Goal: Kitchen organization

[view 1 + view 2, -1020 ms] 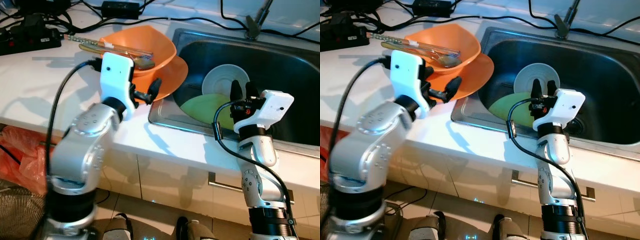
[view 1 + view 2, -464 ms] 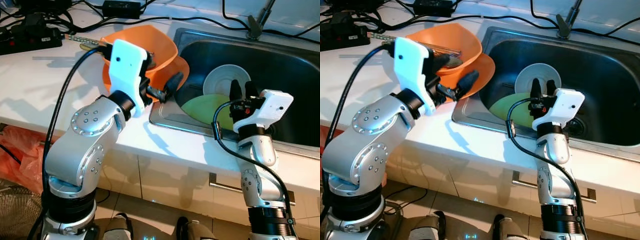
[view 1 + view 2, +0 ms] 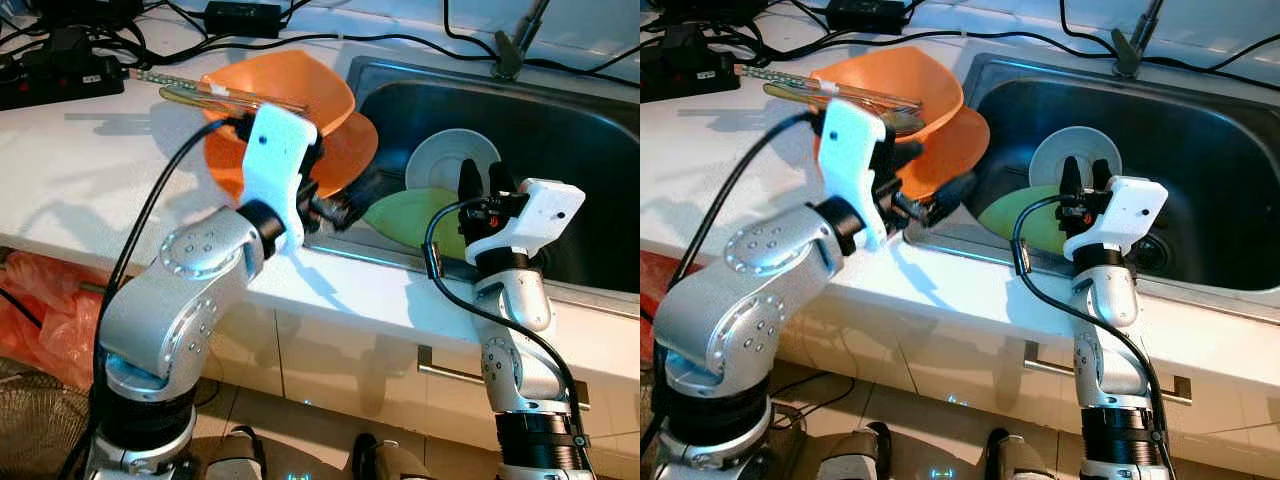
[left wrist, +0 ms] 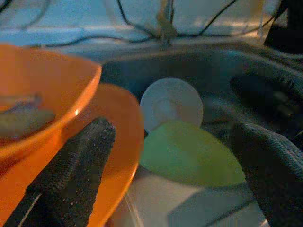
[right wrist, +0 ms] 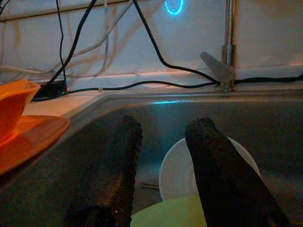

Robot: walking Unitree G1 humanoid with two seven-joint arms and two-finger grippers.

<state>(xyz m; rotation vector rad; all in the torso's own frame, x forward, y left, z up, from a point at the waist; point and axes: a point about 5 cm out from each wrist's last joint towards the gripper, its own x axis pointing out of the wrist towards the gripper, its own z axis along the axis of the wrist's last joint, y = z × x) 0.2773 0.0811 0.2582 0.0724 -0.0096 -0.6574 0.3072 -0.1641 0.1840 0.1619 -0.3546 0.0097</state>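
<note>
Left claw [image 3: 335, 205] hangs over the near left corner of the sink [image 3: 560, 110], its black fingers [image 4: 78, 168] blurred in the head views and partly hidden behind its own white wrist housing; the left wrist view shows them spread wide with nothing between them. One finger lies just beside the rim of the orange plate [image 3: 350, 150], though whether it touches the rim is hard to tell. That plate sits on the white counter [image 3: 100, 160] with its edge hanging over the sink's left wall, and the orange bowl [image 3: 290, 85] rests on top of it, holding what seems to be cutlery [image 3: 225, 95] laid across its rim; the arm cuts off the bowl's near side. Black cables [image 3: 300, 40] and a power adapter [image 3: 240, 15] trail along the back of the counter. Inside the sink, past the left claw, a green plate [image 3: 410, 215] lies flat on the bottom with a white plate [image 3: 445, 160] behind it, leaning against or overlapping its far edge. Right claw [image 3: 484, 183] points level and forward over the near side of the green plate, covering part of both plates; its two fingers [image 5: 111, 175] are parted a little, empty, and the white plate shows between them in the right wrist view. A faucet [image 3: 515, 40] rises at the sink's back rim, its top cut off.
</note>
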